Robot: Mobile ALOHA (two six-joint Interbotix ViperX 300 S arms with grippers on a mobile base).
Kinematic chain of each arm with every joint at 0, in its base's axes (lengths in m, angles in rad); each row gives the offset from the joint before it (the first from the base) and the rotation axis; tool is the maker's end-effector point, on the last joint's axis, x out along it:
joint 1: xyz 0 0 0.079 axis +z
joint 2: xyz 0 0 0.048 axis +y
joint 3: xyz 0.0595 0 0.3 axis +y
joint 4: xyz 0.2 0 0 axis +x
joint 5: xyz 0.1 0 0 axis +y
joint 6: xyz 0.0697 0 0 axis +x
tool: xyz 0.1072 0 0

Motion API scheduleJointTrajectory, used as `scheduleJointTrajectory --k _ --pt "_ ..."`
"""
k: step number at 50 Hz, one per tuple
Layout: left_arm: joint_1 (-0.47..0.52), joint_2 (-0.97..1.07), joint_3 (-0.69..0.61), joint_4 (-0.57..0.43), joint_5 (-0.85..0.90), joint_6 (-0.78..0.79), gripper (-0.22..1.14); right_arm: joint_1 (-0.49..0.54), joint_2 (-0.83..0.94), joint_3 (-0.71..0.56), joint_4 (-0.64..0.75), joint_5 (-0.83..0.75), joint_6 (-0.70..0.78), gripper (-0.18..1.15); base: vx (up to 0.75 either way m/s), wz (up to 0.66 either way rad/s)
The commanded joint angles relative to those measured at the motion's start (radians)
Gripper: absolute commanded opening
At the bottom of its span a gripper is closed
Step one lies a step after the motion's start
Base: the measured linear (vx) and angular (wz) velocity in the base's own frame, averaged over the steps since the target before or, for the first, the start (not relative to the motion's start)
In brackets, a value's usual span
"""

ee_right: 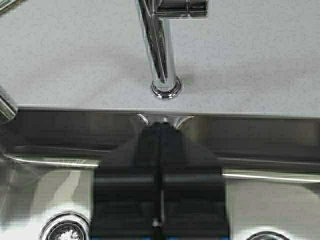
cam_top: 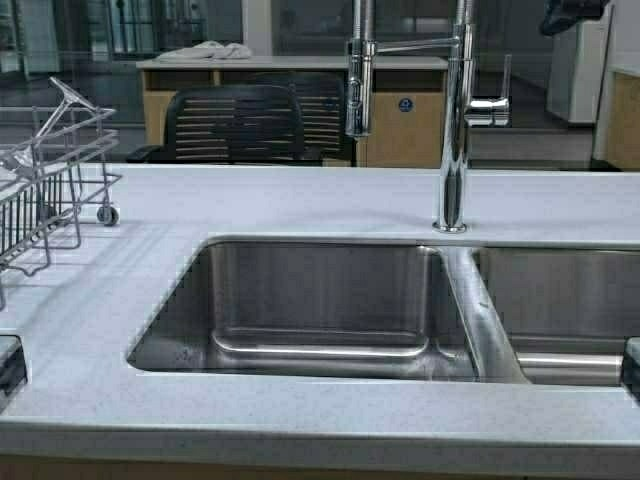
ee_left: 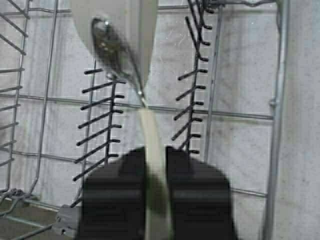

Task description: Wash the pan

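Observation:
In the left wrist view my left gripper (ee_left: 155, 151) is shut on the pale handle (ee_left: 149, 127) of the pan. The pan's cream body (ee_left: 117, 22) with its shiny metal handle bracket (ee_left: 112, 50) hangs over the wire dish rack (ee_left: 100, 115). The pan is out of sight in the high view, where only a dark corner of the left gripper (cam_top: 8, 365) shows at the left edge. My right gripper (ee_right: 160, 127) is shut and empty over the divider between the two sink basins, facing the faucet base (ee_right: 166, 89). It shows at the right edge of the high view (cam_top: 632, 368).
A double steel sink (cam_top: 320, 310) is set in the grey counter (cam_top: 300, 200). A tall chrome faucet (cam_top: 455, 120) stands behind the divider. The wire dish rack (cam_top: 50, 180) stands on the counter at the left. Chairs and a desk lie beyond.

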Motion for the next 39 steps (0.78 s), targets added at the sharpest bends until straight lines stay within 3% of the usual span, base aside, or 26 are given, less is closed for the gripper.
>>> scheduleJointTrajectory --k 1,8,21,39 --pt "0.002 0.018 -0.017 0.029 -0.018 -0.003 0.09 0.000 -0.008 -0.011 0.002 -0.009 -0.002 0.05 0.00 0.00" --pt "0.017 0.069 -0.018 0.038 -0.018 -0.005 0.30 0.000 -0.008 -0.008 0.002 -0.009 -0.003 0.05 0.00 0.00" --pt "0.023 0.189 -0.063 0.038 -0.015 -0.051 1.04 0.000 -0.008 -0.005 0.002 -0.009 -0.005 0.05 0.00 0.00" --pt "0.025 0.164 -0.110 0.038 -0.011 -0.071 1.02 -0.002 0.011 -0.003 0.002 -0.009 -0.003 0.05 0.00 0.00"
